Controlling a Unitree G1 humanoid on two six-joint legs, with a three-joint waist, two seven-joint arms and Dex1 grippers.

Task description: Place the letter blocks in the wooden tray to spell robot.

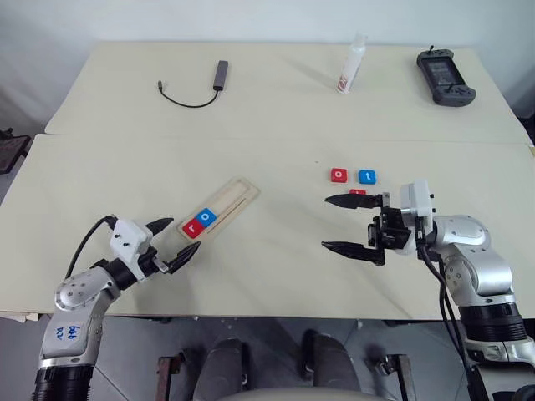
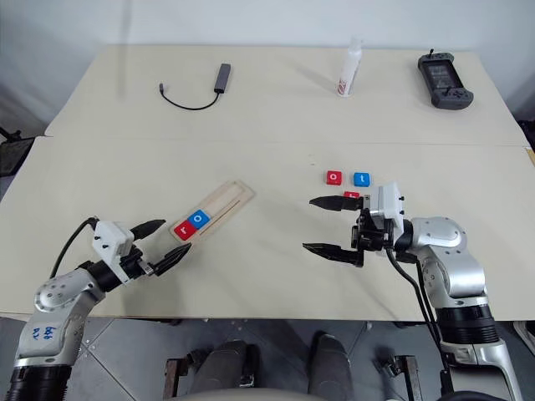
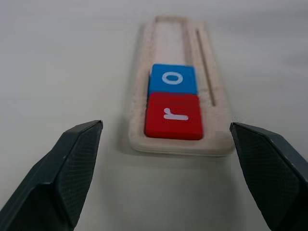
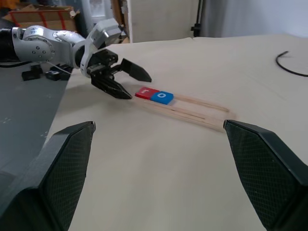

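White lowercase letters mark the tiles: a red "r" block [image 3: 173, 116] and a blue "o" block [image 3: 172, 79] lie touching, side by side, at the near end of the wooden tray [image 1: 236, 194], the "r" at the very end closest to the left gripper. The rest of that pale, shallow, raised-rim tray is bare wood with a thin groove along one side, and it lies diagonally on the beige table [image 1: 276, 251]. Well apart from it, toward the right, a red "o" block [image 1: 338, 175] and a blue "t" block [image 1: 367, 176] sit just beside each other on the table, with a third red block [image 1: 358, 192] close in front of them, partly hidden behind the upper finger of the right gripper [image 1: 351, 224]; its letter cannot be read. That gripper's jaws are spread wide, holding nothing, pointing toward the tray. The left gripper [image 1: 173, 241] is likewise spread wide and empty, just short of the tray's "r" end. On the farther table lie a small adapter with a black cable [image 1: 209, 85], a white bottle [image 1: 352, 65] with a red label too small to read, and a dark handheld controller [image 1: 445, 77].
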